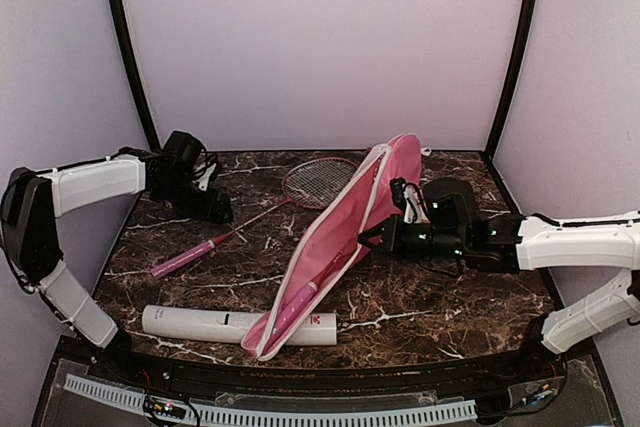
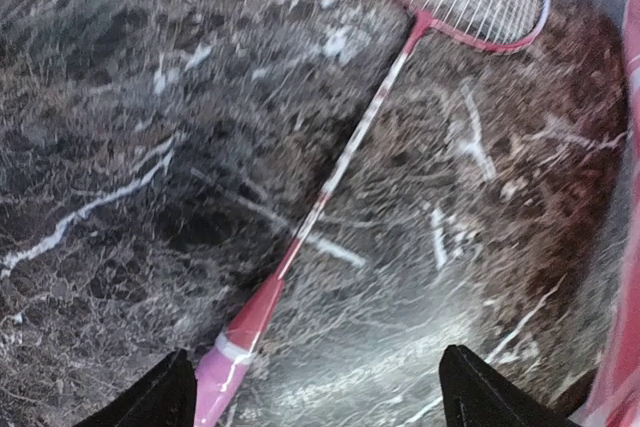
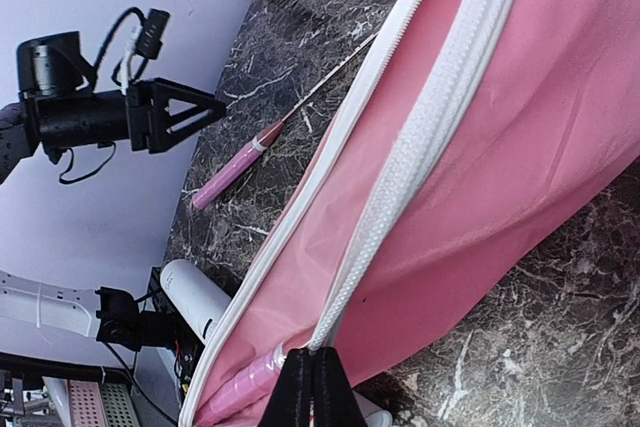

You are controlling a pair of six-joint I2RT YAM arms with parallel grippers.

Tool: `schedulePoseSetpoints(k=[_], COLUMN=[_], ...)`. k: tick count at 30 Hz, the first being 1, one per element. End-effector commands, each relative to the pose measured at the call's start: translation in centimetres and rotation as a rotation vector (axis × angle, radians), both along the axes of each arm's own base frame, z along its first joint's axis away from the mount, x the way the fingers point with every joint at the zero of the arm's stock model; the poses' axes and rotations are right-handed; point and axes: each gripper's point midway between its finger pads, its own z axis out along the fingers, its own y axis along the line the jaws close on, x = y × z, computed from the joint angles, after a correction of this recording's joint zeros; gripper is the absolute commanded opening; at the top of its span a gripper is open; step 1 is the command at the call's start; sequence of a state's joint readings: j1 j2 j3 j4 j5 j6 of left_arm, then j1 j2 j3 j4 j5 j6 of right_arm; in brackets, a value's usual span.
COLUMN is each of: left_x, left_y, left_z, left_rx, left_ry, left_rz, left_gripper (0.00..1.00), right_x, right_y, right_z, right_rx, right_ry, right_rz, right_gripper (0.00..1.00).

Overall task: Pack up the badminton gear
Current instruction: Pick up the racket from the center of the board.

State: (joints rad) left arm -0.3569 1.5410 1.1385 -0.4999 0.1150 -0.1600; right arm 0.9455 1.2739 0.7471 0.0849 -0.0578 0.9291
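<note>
From above, shows the pink bag (image 1: 335, 232) open on the counter (image 1: 430, 307), loose racket (image 1: 255, 217) beside it, white tube (image 1: 195, 323) under its near end. From the left wrist, shows the left gripper (image 2: 318, 362) spread apart near the racket's handle; from the right wrist, the right gripper (image 3: 313, 387) clamped on the bag's zipper edge.

Soft, even light; the left wrist view is smeared, perhaps by motion, with glare on the dark marble tabletop (image 2: 400, 347).
</note>
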Motion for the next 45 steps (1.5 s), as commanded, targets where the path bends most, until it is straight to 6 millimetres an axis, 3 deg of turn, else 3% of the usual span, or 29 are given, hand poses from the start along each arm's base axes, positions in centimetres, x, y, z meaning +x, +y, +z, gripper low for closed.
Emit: schedulePoseSetpoints(k=[1, 8, 16, 18, 23, 30, 34, 41, 45], left_x=[-2.6, -4.1, -4.3, -4.3, -4.9, -6.5, -7.6, -8.0, -7.7], left_y=[2.6, 5.7, 6.5, 6.3, 6.2, 3.7, 2.3, 2.3, 1.9], left_z=[-3.1, -7.0, -9.3, -9.6, -10.5, -10.6, -11.0, -12.2, -11.3], left_rx=[0.148, 0.297, 0.326, 0.318, 0.316, 0.208, 0.242, 0.351, 0.372], left_ry=[0.113, 0.192, 0.241, 0.249, 0.283, 0.304, 0.303, 0.312, 0.257], left_rz=[-0.067, -0.034, -0.035, -0.040, -0.047, -0.122, -0.177, -0.198, -0.212], left_gripper=[0.86, 0.89, 0.91, 0.86, 0.60, 0.58, 0.57, 0.27, 0.17], right_x=[0.8, 2.4, 3.3, 3.5, 3.9, 4.4, 4.4, 4.1, 4.1], right_y=[-0.9, -1.8, -2.0, -2.5, -3.9, -5.8, -6.9, -8.1, -8.2], right_z=[1.8, 2.8, 4.1, 4.0, 3.9, 2.9, 2.1, 1.6, 1.9], right_rx=[0.068, 0.069, 0.014, -0.014, -0.054, -0.090, -0.101, -0.096, -0.075], right_ry=[-0.036, -0.042, -0.066, -0.070, -0.070, -0.061, -0.043, -0.035, -0.040], right_rz=[-0.035, -0.037, 0.044, 0.055, 0.076, 0.067, 0.047, 0.013, 0.001], right_gripper=[0.00, 0.00, 0.00, 0.00, 0.00, 0.00, 0.00, 0.00, 0.00])
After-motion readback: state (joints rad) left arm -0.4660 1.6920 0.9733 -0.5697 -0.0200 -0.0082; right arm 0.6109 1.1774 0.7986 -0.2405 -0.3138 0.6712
